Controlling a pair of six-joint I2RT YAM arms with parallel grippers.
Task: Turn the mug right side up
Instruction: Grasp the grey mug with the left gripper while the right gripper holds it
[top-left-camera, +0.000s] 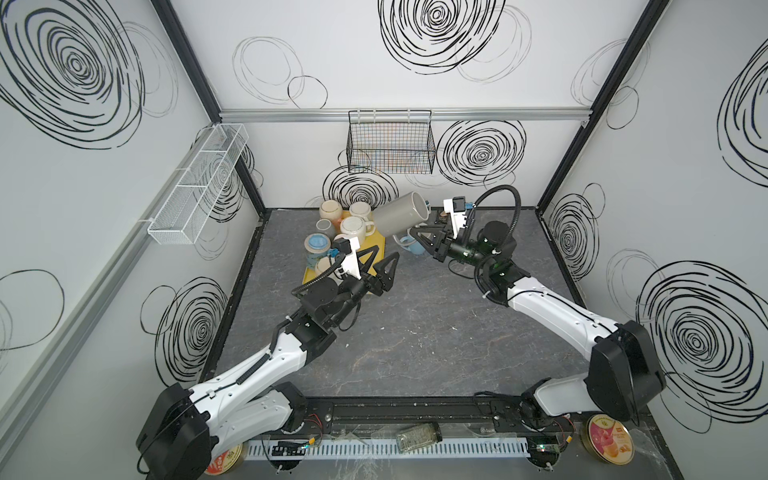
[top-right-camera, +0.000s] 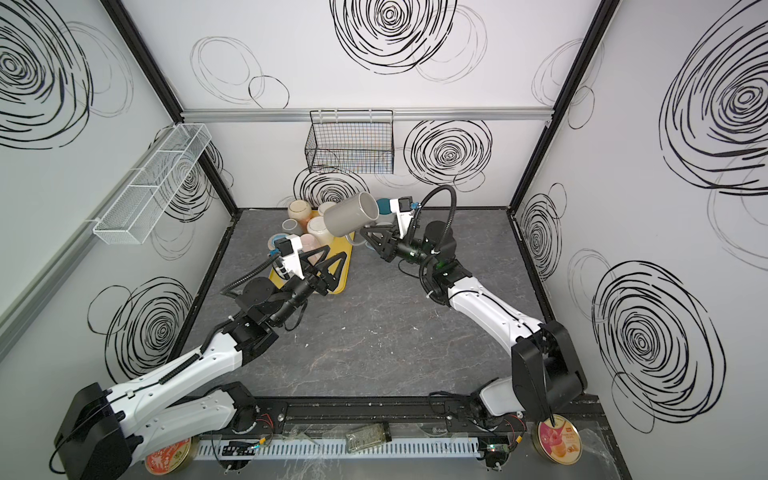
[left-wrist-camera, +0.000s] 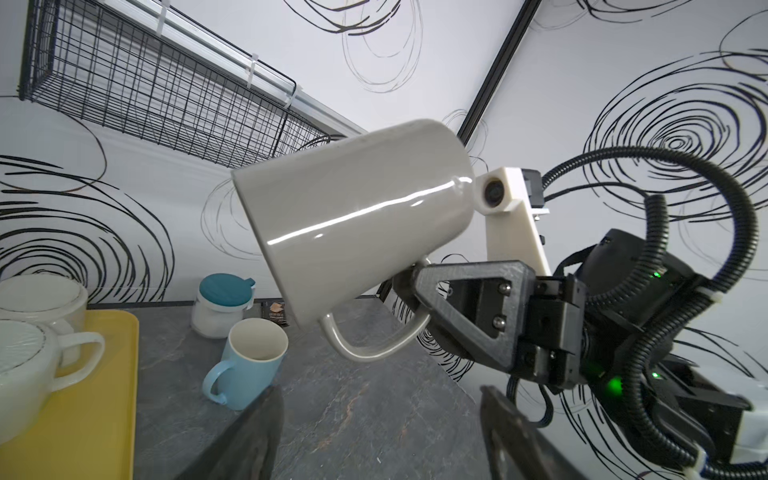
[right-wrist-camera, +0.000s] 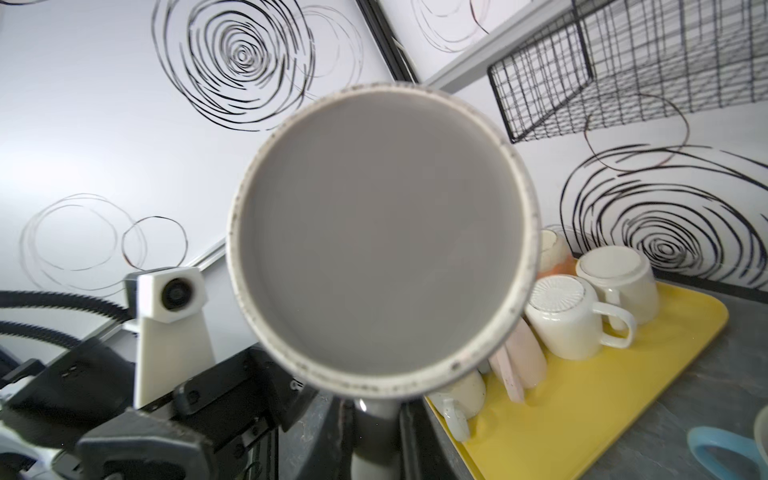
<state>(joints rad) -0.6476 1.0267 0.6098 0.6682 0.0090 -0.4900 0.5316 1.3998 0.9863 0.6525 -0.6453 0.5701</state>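
Holding the grey mug (top-left-camera: 401, 218) by its handle (left-wrist-camera: 374, 345), the right gripper (top-left-camera: 420, 236) has its jaws clamped shut on that handle. The mug is raised clear of the table (top-left-camera: 415, 332) near the far end of the yellow tray (top-left-camera: 310, 276). It is tipped onto its side, base toward the right arm and handle underneath. The left gripper (top-left-camera: 386, 254) stands wide open and empty above the tray, apart from the mug.

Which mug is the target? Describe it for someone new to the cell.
Below the black wire basket on the back wall, near the yellow tray, the right gripper holds a grey mug by its handle. It alone is grey, large and tilted in mid-air; the cream mugs sit inverted on the tray, and the blue mug stands upright.
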